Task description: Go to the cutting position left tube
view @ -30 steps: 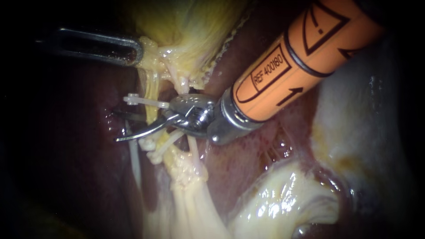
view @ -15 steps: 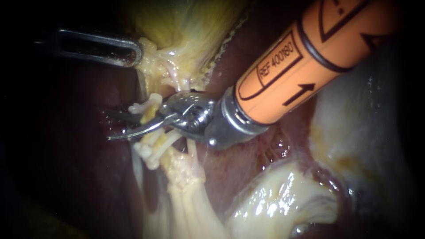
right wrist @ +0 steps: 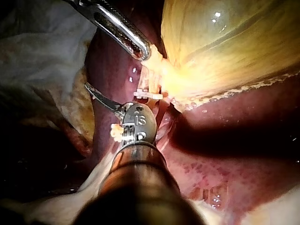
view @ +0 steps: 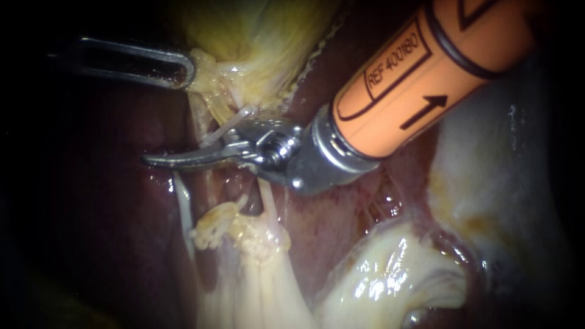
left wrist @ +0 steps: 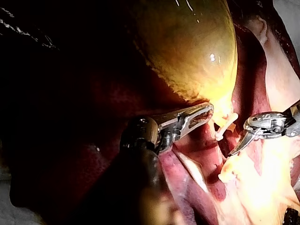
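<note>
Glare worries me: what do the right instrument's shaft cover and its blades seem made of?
Shaft cover: apparently matte orange plastic, printed with black markings, with only soft sheen and no sharp glints. Blades: likely polished steel, silvery grey with bright highlights along the edge.

The pale yellow tube (view: 213,228) lies in two pieces on the liver (view: 341,219), its lumpy lower end apart from the upper.

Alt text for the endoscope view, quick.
The right instrument's tool, curved blades shut, lies between a white clip above and frayed yellow tissue below. The left instrument's tool grips the gallbladder at its neck, over dark liver.
</note>
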